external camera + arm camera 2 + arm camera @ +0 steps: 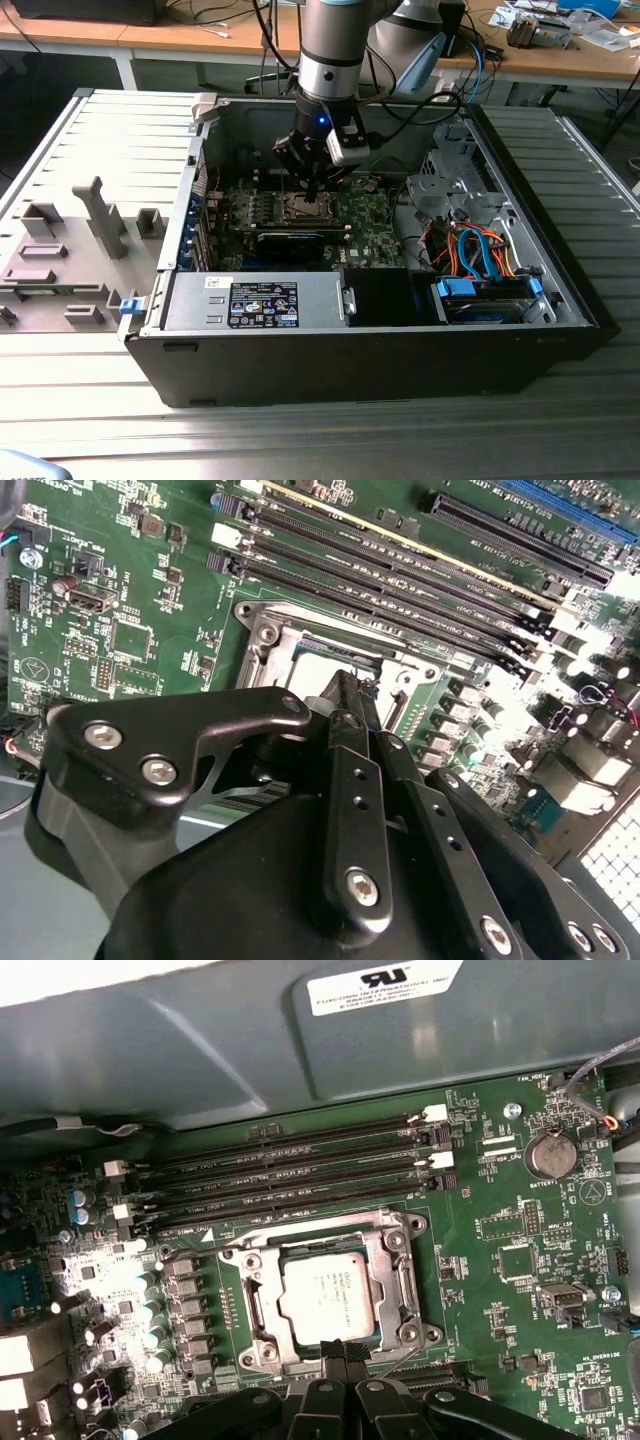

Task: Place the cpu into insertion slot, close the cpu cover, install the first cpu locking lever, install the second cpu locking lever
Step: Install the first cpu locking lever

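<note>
I am reaching down into the open computer case (400, 330) that lies on the table (320, 440), over the green motherboard (520, 1290) in its far middle. In the first wrist view the cpu (328, 1295) already sits in the insertion slot (262, 1312), and the cpu cover (385, 1282) lies flat around it, its window framing the silver top. So I judge placing and closing done, with the first locking lever next. My end effector (340, 1352) hangs at the socket's edge, fingertips pressed together and pinching nothing I can see. The next move calls for catching a thin lever without scraping the memory slots (300, 1175) beside it.
</note>
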You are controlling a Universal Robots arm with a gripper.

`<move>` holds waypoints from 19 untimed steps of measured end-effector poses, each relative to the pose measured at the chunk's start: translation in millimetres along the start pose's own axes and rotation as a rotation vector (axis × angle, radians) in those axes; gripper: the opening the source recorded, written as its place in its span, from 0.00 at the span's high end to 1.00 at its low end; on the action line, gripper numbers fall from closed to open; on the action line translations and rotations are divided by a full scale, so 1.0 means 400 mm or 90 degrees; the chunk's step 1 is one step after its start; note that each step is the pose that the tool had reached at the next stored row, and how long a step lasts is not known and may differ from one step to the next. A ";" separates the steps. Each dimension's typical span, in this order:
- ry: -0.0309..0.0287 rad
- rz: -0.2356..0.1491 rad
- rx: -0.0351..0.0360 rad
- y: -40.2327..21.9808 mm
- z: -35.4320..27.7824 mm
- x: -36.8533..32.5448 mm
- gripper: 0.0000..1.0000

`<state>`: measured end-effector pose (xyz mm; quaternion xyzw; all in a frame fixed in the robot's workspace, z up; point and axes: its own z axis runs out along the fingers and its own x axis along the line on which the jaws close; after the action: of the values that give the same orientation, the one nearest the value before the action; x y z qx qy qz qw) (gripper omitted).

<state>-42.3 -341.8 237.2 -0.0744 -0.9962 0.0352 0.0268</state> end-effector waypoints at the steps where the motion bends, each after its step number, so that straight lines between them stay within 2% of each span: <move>1: -0.0001 -0.002 0.0001 0.000 0.000 0.000 0.89; 19: -0.0028 -0.038 0.0018 0.000 0.000 0.000 0.89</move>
<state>-42.3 -341.8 237.2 -0.0446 -0.9980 0.0360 0.0258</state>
